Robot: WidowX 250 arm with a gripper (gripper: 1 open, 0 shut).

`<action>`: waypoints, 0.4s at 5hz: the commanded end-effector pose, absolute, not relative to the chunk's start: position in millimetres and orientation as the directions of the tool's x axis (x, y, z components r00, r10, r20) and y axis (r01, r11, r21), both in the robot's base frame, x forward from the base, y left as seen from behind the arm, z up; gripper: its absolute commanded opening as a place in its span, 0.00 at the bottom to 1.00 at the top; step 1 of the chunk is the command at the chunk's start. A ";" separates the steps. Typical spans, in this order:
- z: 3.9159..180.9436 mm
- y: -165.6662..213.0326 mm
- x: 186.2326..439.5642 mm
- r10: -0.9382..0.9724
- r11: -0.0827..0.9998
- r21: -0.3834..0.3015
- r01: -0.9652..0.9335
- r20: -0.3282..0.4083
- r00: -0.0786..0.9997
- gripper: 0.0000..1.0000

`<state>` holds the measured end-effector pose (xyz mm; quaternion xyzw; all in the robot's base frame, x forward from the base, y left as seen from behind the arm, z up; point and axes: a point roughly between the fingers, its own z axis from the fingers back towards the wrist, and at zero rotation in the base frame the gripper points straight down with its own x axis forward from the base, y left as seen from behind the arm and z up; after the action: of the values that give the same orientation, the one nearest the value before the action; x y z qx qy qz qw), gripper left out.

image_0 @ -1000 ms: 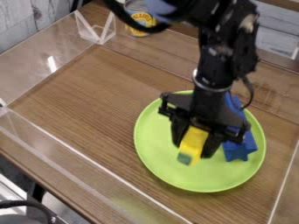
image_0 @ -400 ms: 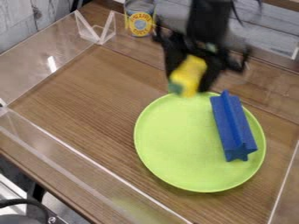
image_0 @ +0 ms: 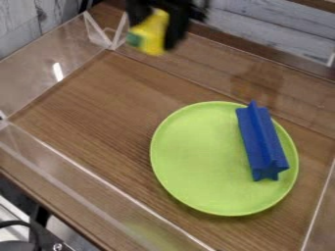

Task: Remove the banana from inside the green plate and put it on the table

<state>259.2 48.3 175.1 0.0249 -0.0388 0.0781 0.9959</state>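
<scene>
The gripper (image_0: 165, 12) is cut off by the top edge, only its lower part shows, blurred. The banana (image_0: 149, 32) is also blurred, its tips can't be made out. Bottom left corner shows dark shapes, too unclear to tell.

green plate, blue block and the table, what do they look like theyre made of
Green plate: likely plastic, judging by its even lime colour, smooth soft sheen and moulded shallow rim.
Blue block: probably plastic too, solid colour with crisp moulded ridges, slightly glossy.
Table: wood or wood-look laminate; brown grain lines with a faint reflective finish. Which of the two cannot be told.
</scene>
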 end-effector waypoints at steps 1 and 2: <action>178.4 68.4 264.0 0.147 0.987 0.038 -0.153 0.140 0.979 0.00; 167.5 74.4 264.8 0.142 0.988 0.048 -0.150 0.135 0.981 0.00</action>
<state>263.3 71.4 158.5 0.0242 -0.0479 0.0703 0.9961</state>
